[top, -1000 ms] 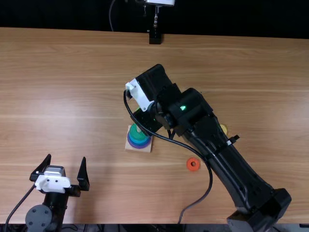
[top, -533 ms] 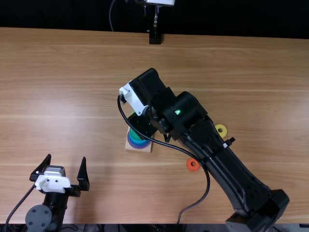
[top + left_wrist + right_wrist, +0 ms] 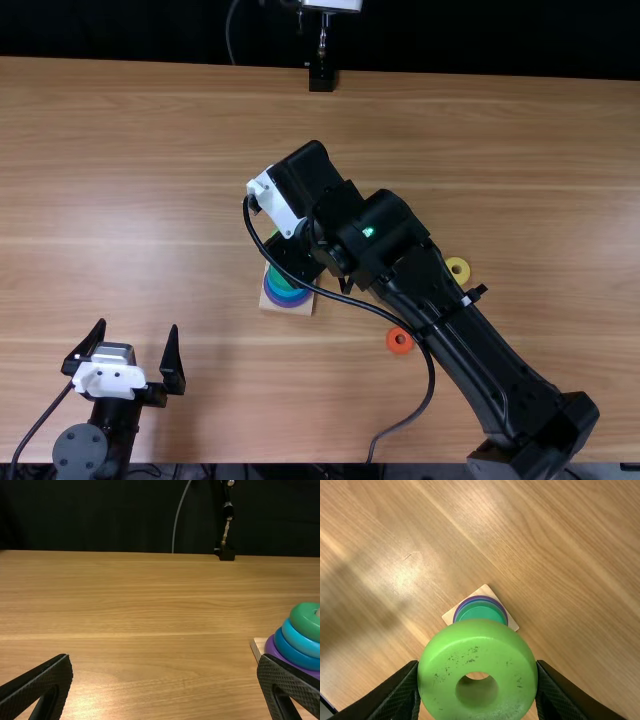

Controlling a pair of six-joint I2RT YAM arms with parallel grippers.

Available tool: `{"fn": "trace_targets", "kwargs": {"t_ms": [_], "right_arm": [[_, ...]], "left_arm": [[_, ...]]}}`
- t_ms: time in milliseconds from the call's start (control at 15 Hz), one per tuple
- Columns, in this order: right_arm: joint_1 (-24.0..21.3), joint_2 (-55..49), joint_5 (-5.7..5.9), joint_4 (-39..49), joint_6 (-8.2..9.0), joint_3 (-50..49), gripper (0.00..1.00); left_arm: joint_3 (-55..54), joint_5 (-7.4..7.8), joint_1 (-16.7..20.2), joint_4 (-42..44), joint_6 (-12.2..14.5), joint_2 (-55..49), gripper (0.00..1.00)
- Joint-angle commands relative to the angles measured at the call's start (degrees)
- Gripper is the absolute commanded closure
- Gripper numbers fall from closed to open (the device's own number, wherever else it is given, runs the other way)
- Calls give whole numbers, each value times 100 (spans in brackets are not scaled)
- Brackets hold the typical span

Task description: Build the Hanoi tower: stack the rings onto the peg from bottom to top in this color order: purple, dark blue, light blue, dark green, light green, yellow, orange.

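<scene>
In the top view my right gripper (image 3: 296, 254) is over the tower, its fingertips hidden beneath its body. The right wrist view has that gripper (image 3: 477, 666) shut on the light green ring (image 3: 477, 645), held flat above the stack, partly covering it. My left gripper (image 3: 138, 326) stands open at the near left; in its wrist view that gripper (image 3: 165, 657) has nothing between its fingers. On the wooden base (image 3: 258, 645) lie the purple ring (image 3: 270, 647), dark blue ring (image 3: 290, 651), light blue ring (image 3: 297, 639) and, on top, the dark green ring (image 3: 304, 621).
The yellow ring (image 3: 459, 269) lies just beyond the right forearm, and the orange ring (image 3: 399, 340) is on its near side, beside the arm's looping cable. A black stand (image 3: 321, 78) is at the table's far edge.
From the first frame, my right gripper has shifted slightly left, and its arm uncovers more of the yellow ring. Over the last half second it has stayed put. The left arm has not moved.
</scene>
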Motion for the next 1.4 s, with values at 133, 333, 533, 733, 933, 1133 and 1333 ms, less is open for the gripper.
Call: {"fn": "trace_targets", "kwargs": {"t_ms": [133, 333, 533, 733, 933, 1133, 1333], "right_arm": [[2, 222, -29, 25, -8, 229, 100], [2, 345, -29, 35, -8, 229, 100], [-7, 362, -29, 25, -19, 255, 100], [-7, 362, -29, -28, -40, 211, 100], [-7, 362, -29, -39, -50, 185, 100], [-7, 362, -29, -49, -61, 167, 100], [-15, 362, -29, -49, -261, -35, 100]], "left_arm": [[-257, 53, 57, -71, 20, -67, 0], [-257, 53, 57, -71, 20, -67, 0], [-257, 53, 57, -71, 20, -67, 0], [-257, 53, 57, -71, 20, -67, 0], [-257, 53, 57, -71, 20, -67, 0], [-257, 53, 57, -71, 20, -67, 0], [-257, 53, 57, -82, 20, -67, 0]]}}
